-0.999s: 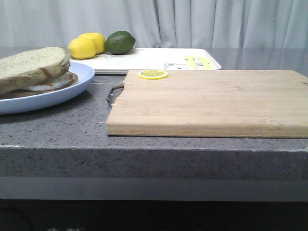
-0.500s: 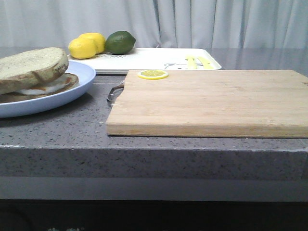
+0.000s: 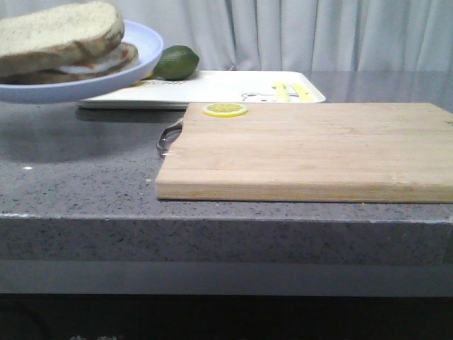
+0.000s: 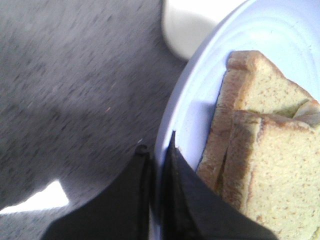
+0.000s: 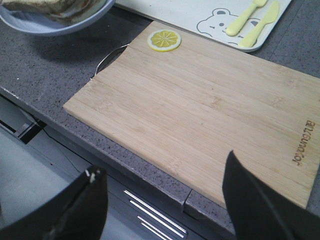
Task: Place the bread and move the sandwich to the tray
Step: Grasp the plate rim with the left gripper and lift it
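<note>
1. Closest up is the grey speckled stone counter [image 3: 85,191], and the right gripper [image 5: 165,200] hangs past its front edge with its black fingers spread wide apart, nothing between them.
2. On the counter lies a pale wooden rectangular cutting board [image 3: 311,152], smooth grain, metal loop handle, with a flat yellow lemon slice [image 3: 225,110] near its back left corner.
3. The round light-blue shallow plate [image 3: 138,67] is up off the counter, casting a shadow below. The left gripper [image 4: 157,160] is pinched together on its rim. In it sits the sandwich [image 3: 64,42]: thick, porous tan slices with brown crust, white egg peeking out between.
4. Farther back is the white rectangular tray [image 3: 226,88] with bear print and yellow cutlery marks, plus a dark green lime [image 3: 177,62].
</note>
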Controlling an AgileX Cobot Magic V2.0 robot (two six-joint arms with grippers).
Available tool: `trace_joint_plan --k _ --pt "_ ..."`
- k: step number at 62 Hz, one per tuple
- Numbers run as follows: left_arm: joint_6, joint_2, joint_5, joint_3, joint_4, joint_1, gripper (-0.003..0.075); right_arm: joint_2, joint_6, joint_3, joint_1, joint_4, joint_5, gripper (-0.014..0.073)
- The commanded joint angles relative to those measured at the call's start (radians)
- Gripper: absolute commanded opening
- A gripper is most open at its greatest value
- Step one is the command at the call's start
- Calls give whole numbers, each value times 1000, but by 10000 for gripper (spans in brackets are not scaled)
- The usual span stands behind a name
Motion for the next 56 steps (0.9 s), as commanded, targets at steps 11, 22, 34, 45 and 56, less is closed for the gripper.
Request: trace_joint_plan --k 11,22,34,45,56 --pt "-63 -37 -94 -143 -177 -111 -20 1 -2 -23 -8 13 -64 508" --pt "-156 35 -136 -282 -173 -229 -20 1 -2 -23 -8 13 -64 508" --pt "-300 181 -138 -480 -75 -335 -20 1 -2 -23 -8 13 -64 508" --pt "-451 301 -120 -654 49 -366 -20 1 -2 -23 -8 13 -64 508" --pt "-542 409 -83 -778 100 -366 -20 1 -2 -23 -8 13 -64 508"
